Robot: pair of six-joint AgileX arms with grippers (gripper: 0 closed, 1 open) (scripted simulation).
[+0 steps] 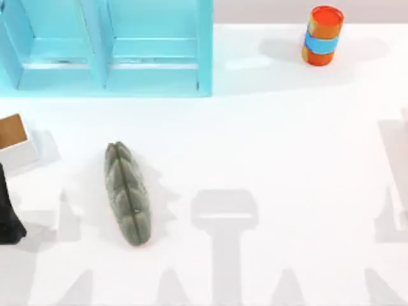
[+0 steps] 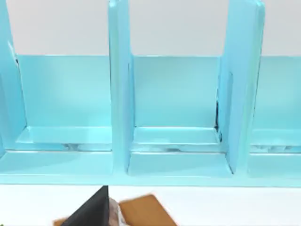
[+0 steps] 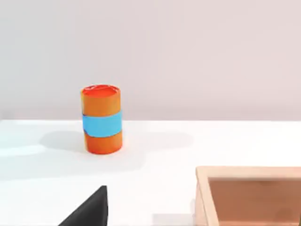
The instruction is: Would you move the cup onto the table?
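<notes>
The left arm (image 1: pixel 9 213) shows as a dark shape at the left edge of the white table (image 1: pixel 274 140), and a dark wedge of the left hand (image 2: pixel 91 212) sits low in the left wrist view; whether that hand is apart or together cannot be told. Straight ahead of the left hand stands a light blue shelf unit (image 2: pixel 178 117), upright on the table, its compartments split by vertical dividers and open toward the hand. Just below and beside the hand is a brown-topped block (image 2: pixel 143 211); from above, a white box with a brown top (image 1: pixel 13 137) lies close by the left arm, between it and the shelf unit (image 1: pixel 115 51). A grey-green ridged object (image 1: pixel 127 193) lies lengthwise on the table, off to the side of the left arm and well short of the shelf unit. A dark wedge of the right hand (image 3: pixel 89 212) shows in the right wrist view, and its state cannot be told either. Ahead of the right hand, well apart from it, an orange cylinder with a blue band (image 3: pixel 101 120) stands upright on the table before a plain wall; from above, the cylinder (image 1: pixel 322 35) is at the table's far right corner. Near the right hand, to one side, is an open wooden box (image 3: pixel 249 195) with a pale rim.
</notes>
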